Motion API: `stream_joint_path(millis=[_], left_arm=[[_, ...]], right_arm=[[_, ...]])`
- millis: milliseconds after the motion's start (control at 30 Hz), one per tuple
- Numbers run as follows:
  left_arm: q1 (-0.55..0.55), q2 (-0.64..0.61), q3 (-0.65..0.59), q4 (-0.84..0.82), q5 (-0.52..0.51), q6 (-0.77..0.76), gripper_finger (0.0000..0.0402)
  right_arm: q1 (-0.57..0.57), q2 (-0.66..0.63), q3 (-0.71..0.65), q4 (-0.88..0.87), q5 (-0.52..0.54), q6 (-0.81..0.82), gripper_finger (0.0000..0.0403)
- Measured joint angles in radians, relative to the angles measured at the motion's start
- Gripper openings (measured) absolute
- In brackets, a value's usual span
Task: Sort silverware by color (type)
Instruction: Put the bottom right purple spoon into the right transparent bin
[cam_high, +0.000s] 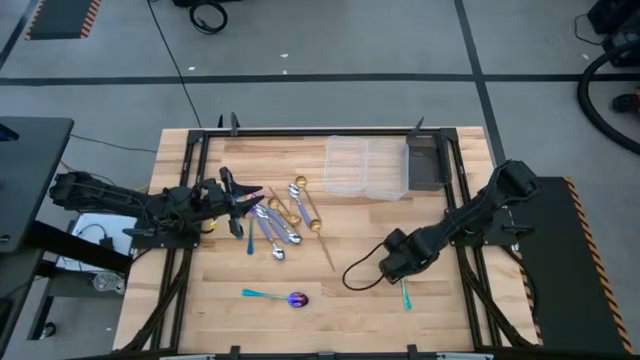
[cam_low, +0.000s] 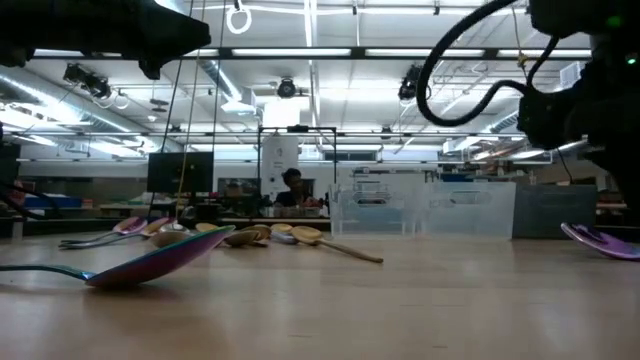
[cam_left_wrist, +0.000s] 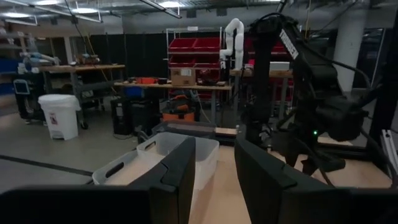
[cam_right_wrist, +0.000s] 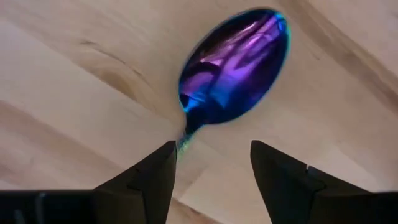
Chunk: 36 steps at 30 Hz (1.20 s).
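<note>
Nearest the front edge of the light wooden slatted table (cam_high: 330, 320), an iridescent purple-blue spoon w/ teal handle (cam_high: 277, 297) is lying alone, bowl pointing right; in the low view it is sitting closest to the lens (cam_low: 150, 262).

To its right, the right gripper (cam_high: 400, 268) is hovering low over a second iridescent purple spoon w/ teal handle (cam_high: 406, 293). In the right wrist view the bowl (cam_right_wrist: 236, 62) is lying flat on the wood, neck running down between the two dark fingers (cam_right_wrist: 146, 180), which are standing apart on either side of it, released, not pinching it.

Mid-table, left of centre, the rest of the silverware is lying in a loose pile (cam_high: 275, 218): shiny silver pieces, gold spoons and a thin gold stick angled toward the front. The left gripper (cam_high: 240, 195) is held level, high above the pile's left edge; its fingers (cam_left_wrist: 180, 180) are parted w/ nothing visible between them in the left wrist view.

Farther back, right of centre, a clear plastic compartment tray (cam_high: 365, 168) is sitting near the far edge, w/ a dark grey bin (cam_high: 427, 165) touching its right side.

Beyond the table, a person (cam_low: 292, 190) is sitting in the room.
</note>
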Motion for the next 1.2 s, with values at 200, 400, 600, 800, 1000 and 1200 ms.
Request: stream_joint_path(millis=[200,400,600,800,1000,1200], left_arm=[[-0.001,0.0,0.0,-0.016,0.0,-0.002,0.0121],[-0.001,0.0,0.0,-0.021,0.0,-0.002,0.0121],[-0.001,0.0,0.0,-0.08,0.027,-0.003,0.0121],[-0.001,0.0,0.0,-0.143,0.155,-0.003,0.0121],[-0.001,0.0,0.0,-0.15,0.155,-0.029,0.0121],[-0.005,0.0,0.0,-0.174,0.155,-0.055,0.0121]], right_arm=[[0.022,0.072,0.058,-0.025,0.013,0.052,0.0215],[0.024,0.134,0.104,-0.034,-0.01,0.067,0.0214],[0.034,0.154,0.116,-0.02,-0.037,0.089,0.0195],[0.037,0.155,0.114,0.008,-0.04,0.088,0.0143],[0.037,0.156,0.113,0.047,-0.041,0.08,0.0079],[0.037,0.156,0.113,0.056,-0.04,0.077,0.0024]])
